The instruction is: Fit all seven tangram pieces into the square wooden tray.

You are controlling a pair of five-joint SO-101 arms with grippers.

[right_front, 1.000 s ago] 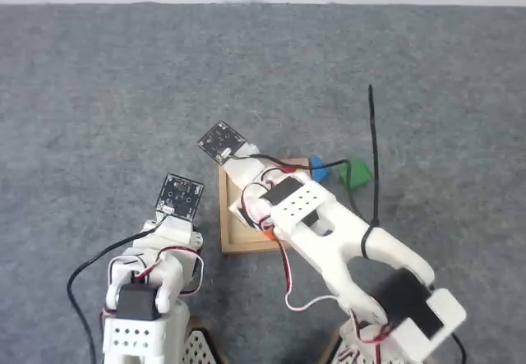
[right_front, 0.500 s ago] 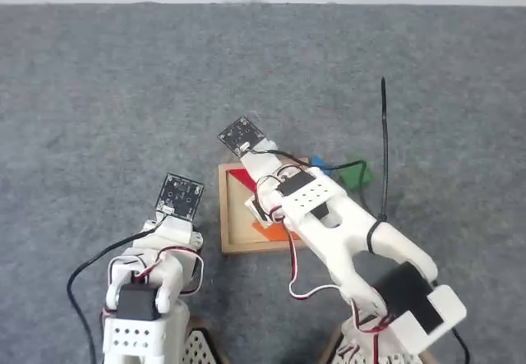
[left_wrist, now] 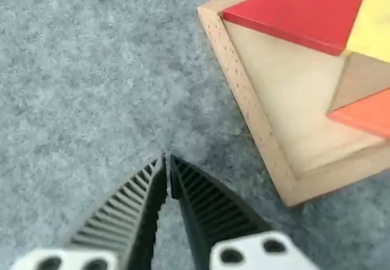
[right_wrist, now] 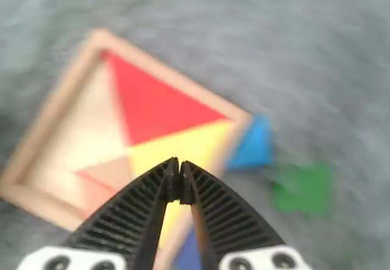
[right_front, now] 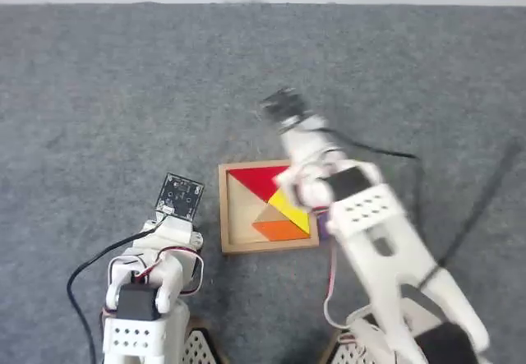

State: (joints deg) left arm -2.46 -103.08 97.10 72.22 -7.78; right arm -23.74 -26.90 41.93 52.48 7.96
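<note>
High view: on the grey desk (right_front: 123, 93) the square wooden tray (right_front: 223, 216) lies between the two arms, partly filled, with its left part bare. The right tool (right_wrist: 179, 163), closed to a thin slit and holding nothing, hangs over the yellow piece (right_wrist: 183, 145) in the tray. The left tool (left_wrist: 167, 160), also closed and empty, is near the tray's left rim. The blue piece (right_wrist: 253, 145) touches the tray's outer edge on the side away from the left arm. The green piece (right_wrist: 303, 188) lies further out the same way, so I judge the right arm the nearer one.
</note>
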